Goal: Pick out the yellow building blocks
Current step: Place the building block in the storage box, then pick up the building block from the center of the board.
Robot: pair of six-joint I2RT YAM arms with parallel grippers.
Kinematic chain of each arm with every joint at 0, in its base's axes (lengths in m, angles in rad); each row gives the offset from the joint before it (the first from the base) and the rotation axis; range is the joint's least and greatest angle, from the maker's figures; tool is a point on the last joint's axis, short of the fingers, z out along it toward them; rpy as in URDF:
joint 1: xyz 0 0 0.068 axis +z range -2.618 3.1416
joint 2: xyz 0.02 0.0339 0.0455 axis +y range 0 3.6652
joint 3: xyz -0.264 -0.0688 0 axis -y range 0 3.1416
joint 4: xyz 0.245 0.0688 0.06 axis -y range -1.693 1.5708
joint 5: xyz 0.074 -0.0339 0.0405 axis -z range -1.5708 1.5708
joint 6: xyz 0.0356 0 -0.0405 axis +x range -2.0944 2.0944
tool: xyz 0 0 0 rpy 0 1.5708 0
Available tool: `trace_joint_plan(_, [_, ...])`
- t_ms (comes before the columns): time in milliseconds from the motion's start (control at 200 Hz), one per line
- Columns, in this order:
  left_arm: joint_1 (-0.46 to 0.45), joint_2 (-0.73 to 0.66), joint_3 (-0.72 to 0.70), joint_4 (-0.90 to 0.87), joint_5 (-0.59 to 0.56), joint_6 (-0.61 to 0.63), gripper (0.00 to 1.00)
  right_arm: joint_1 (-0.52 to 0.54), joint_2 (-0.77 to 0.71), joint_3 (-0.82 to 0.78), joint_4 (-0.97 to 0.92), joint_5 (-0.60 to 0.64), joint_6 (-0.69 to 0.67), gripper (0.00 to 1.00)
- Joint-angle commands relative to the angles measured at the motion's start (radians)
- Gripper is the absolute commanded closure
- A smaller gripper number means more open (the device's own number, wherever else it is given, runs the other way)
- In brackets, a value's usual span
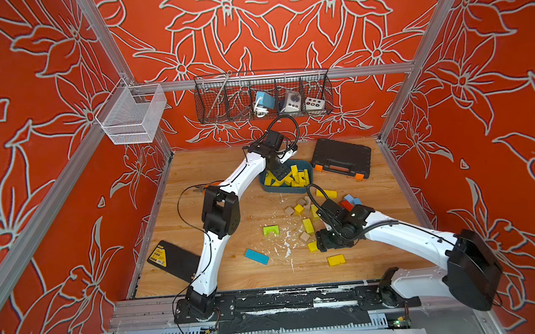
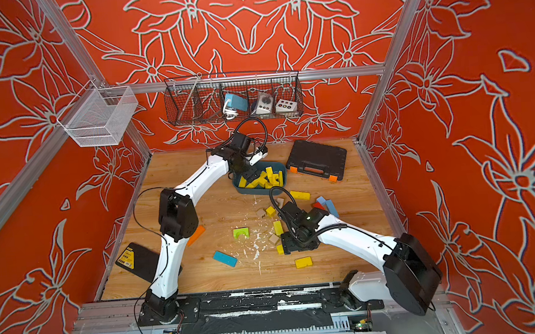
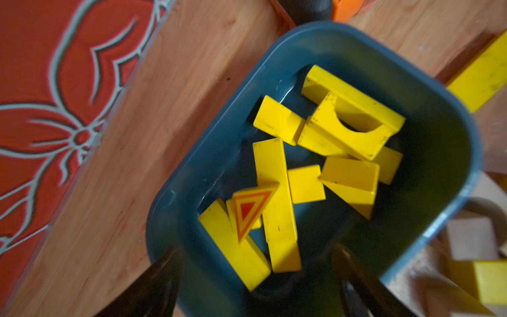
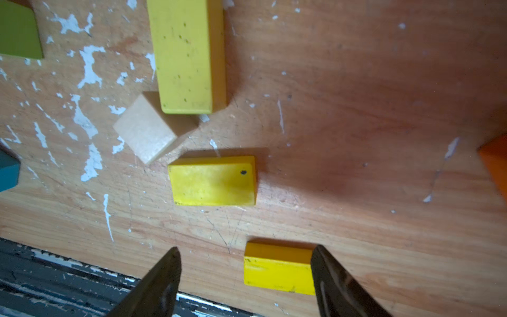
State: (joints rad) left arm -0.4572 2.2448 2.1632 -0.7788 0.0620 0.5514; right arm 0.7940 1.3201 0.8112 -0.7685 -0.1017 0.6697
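Several yellow building blocks (image 3: 277,197) lie heaped in the blue bin (image 3: 219,115), among them an arch (image 3: 354,131) and a red-edged triangle (image 3: 249,211). My left gripper (image 3: 257,248) hangs open over the bin (image 1: 288,190), holding nothing. More yellow blocks lie loose on the wooden table: a long bar (image 4: 189,55), a flat one (image 4: 212,181) and a small one (image 4: 278,269). My right gripper (image 4: 245,248) hovers open above them; the small block shows between its fingers, close beside one. In both top views the right gripper (image 1: 321,246) (image 2: 286,247) is near the table's front.
A lime-green arch (image 1: 271,230), a teal bar (image 1: 257,256), tan blocks (image 1: 289,210) and red and blue blocks (image 1: 351,202) lie scattered. A black tool case (image 1: 341,157) sits at the back right, a black-and-yellow pack (image 1: 169,257) front left, an orange block (image 2: 196,235) beside the left arm.
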Motion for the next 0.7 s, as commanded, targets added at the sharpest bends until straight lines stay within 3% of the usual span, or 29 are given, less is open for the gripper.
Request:
trace_joint_plan(0, [0.005, -0.138, -0.048, -0.036, 0.027, -0.023, 0.14, 0.024, 0.054, 0.04, 0.044, 0.019, -0.008, 0.22])
trace_joint_plan(290, [0.03, -0.348, -0.238, -0.022, 0.08, -0.06, 0.14, 0.067, 0.201, 0.089, 0.084, 0.054, -0.013, 0.18])
trace_joint_plan(696, [0.073, -0.451, -0.395, -0.008, 0.108, -0.07, 0.14, 0.084, 0.274, 0.117, 0.053, 0.111, -0.031, 0.16])
